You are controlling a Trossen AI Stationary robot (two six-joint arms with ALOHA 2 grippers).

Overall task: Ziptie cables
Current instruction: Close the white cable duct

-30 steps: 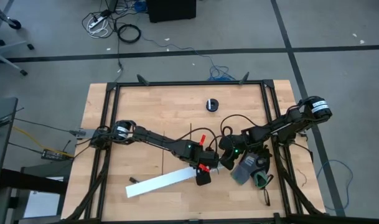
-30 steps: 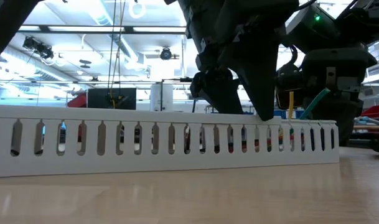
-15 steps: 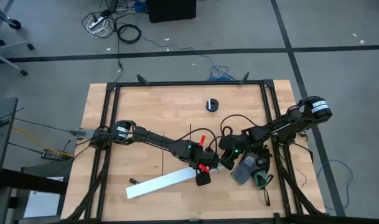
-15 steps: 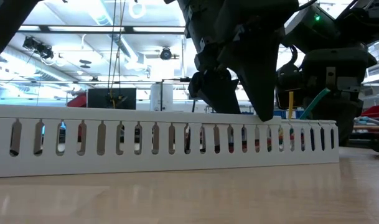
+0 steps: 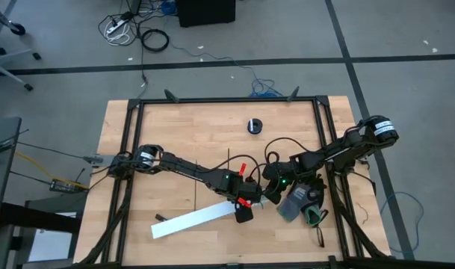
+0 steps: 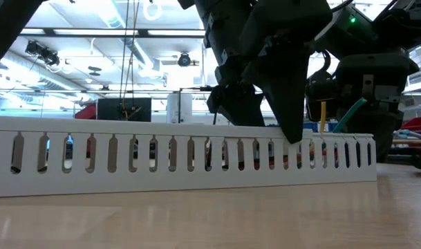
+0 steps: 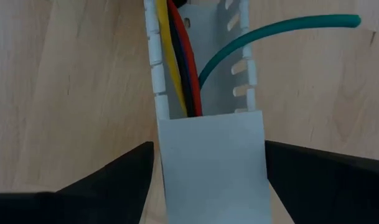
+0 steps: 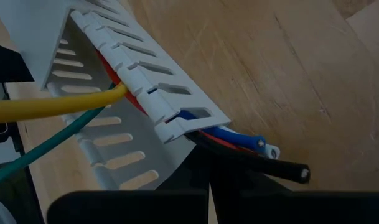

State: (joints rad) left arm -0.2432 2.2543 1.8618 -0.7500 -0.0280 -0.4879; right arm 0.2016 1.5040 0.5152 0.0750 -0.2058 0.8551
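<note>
Table (image 5: 182, 127) carries the white channel (image 5: 193, 220), straddled by the spread left gripper (image 7: 208, 177). The wrist views reveal the cables (image 7: 180, 59) inside it, their ends emerging just before the right gripper (image 8: 211, 202), pressed together.

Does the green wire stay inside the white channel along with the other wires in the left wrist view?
No: the green wire bends out through the channel's open top, over the table.

no readable text or labels anywhere.
</note>
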